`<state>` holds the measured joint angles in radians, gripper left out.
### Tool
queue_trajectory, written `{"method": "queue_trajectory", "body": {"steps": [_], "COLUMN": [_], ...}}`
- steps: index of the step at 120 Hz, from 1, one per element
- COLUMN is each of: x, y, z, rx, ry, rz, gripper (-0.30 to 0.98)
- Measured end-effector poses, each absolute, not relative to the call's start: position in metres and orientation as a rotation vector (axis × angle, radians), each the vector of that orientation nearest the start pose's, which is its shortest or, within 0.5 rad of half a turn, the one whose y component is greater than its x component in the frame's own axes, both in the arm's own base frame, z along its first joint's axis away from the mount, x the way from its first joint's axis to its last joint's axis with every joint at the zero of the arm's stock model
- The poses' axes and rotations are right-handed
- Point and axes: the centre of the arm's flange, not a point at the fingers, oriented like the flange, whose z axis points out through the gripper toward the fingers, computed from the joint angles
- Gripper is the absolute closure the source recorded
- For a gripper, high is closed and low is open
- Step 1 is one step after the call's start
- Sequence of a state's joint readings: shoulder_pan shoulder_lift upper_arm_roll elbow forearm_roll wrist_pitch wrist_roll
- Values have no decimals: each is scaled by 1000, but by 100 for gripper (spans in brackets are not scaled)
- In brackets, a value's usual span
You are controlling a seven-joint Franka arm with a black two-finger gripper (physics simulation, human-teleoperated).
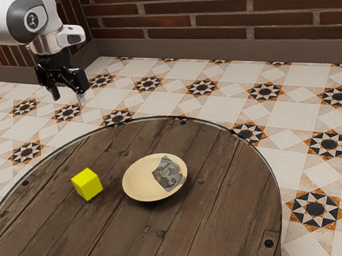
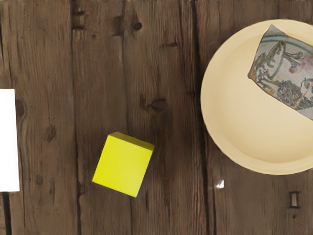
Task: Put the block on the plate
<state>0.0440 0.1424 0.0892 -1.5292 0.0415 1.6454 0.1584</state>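
One yellow block (image 1: 87, 184) sits on the table (image 1: 134, 238) near the plate (image 1: 140, 180), toward the exterior view's left. Pinched at its corners by a misaligned grip, it could spin away. Its sides slant across the planks (image 2: 100, 73); looking cubic, it has no clear long axis. Above, the gripper (image 1: 68, 95) hangs empty, fingers spread.

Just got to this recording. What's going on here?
A robot arm's gripper hangs in the air with its fingers apart and nothing between them, so nothing is being handled at this moment. The yellow block sits on the round wooden table, beside the plate but not touching it. A patterned piece lies on the plate. The job is to place the block on the plate, and that is not done yet.
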Motion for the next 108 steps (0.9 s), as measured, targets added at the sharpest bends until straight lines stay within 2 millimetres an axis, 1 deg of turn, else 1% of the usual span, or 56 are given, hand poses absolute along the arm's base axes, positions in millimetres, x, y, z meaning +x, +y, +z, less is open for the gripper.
{"method": "queue_trajectory", "body": {"steps": [16,20,24,31,39,45,50,60,68,74,81,87,98,108], "x": [597,597,594,584,571,559,555,562,572,578,578,579,583,583], "y": [80,80,80,80,82,84,88,103,116,120,121,128,139,142], "z": [568,565,555,525,500,478,465,438,408,391,366,348,326,308], "rx": [-3088,-3089,-3092,-3101,-3104,-3107,-3109,-3108,-3107,-3104,-3099,-3095,-3085,-3077], "ry": [83,90,97,104,109,132,157,215,259,306,366,395,447,499], "rz": [50,60,93,192,274,303,299,259,252,235,217,201,172,166], "gripper": [0,0,0,0,0,0,0,0,0,0,0,0,0,0]}}
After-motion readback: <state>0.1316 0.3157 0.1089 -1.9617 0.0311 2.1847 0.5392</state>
